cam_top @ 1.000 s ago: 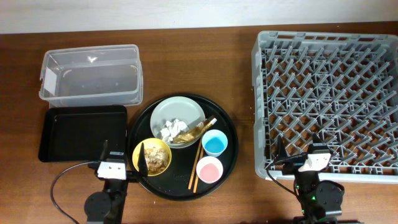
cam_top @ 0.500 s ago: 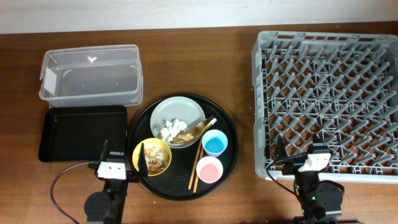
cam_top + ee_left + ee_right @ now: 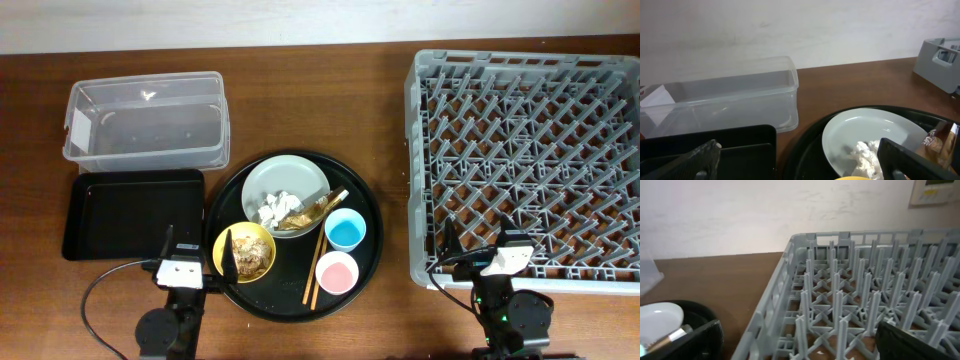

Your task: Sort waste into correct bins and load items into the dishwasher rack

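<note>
A grey-green plate (image 3: 275, 178) on a round black tray holds crumpled tissue (image 3: 270, 209) and a gold wrapper (image 3: 303, 213). Around it are a yellow bowl (image 3: 245, 253) of tan scraps, a blue cup (image 3: 345, 231), a pink cup (image 3: 336, 272) and chopsticks (image 3: 319, 258). The clear tub (image 3: 148, 120) and the shallow black tray (image 3: 130, 212) lie to the left. The grey rack (image 3: 412, 150) fills the right. My left gripper (image 3: 198, 252) stands open at the front, beside the bowl. My right gripper (image 3: 480, 246) is open over the rack's near left corner. Both hold nothing.
The round black tray (image 3: 365, 205) sits mid-table between the bins and the rack. Bare brown table (image 3: 390, 120) separates it from the rack. In the left wrist view the plate (image 3: 880, 132) and the tub (image 3: 725, 102) lie ahead. Upright pegs (image 3: 837, 305) crowd the right wrist view.
</note>
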`<action>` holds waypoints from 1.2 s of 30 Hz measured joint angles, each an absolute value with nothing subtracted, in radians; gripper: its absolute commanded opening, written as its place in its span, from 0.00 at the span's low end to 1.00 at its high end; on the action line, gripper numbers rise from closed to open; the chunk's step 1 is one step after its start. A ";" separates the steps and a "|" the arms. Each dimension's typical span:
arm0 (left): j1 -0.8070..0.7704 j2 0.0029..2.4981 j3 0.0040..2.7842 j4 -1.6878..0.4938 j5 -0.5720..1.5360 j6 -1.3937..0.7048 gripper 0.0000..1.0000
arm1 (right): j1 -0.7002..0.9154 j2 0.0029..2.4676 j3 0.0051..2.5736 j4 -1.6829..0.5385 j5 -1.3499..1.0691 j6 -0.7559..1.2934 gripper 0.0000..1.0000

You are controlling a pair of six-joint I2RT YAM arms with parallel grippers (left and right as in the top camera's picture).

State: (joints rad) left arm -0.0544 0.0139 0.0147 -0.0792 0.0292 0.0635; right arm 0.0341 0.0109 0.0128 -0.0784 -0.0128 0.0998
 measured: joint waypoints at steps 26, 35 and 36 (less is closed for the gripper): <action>-0.059 1.242 0.987 -0.708 0.286 0.041 0.98 | 0.034 0.685 0.750 -0.865 -0.133 0.150 0.98; -0.200 1.569 0.994 -0.638 0.306 0.038 0.70 | 0.034 0.685 0.750 -0.865 -0.134 0.150 0.98; -0.203 1.600 0.994 -0.635 0.306 0.037 0.62 | 0.034 0.685 0.750 -0.865 -0.134 0.150 0.98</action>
State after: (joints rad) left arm -0.2028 1.6001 0.9943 -0.6350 0.3058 0.0368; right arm 0.0341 0.6846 0.7502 -0.8646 -0.1337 0.1505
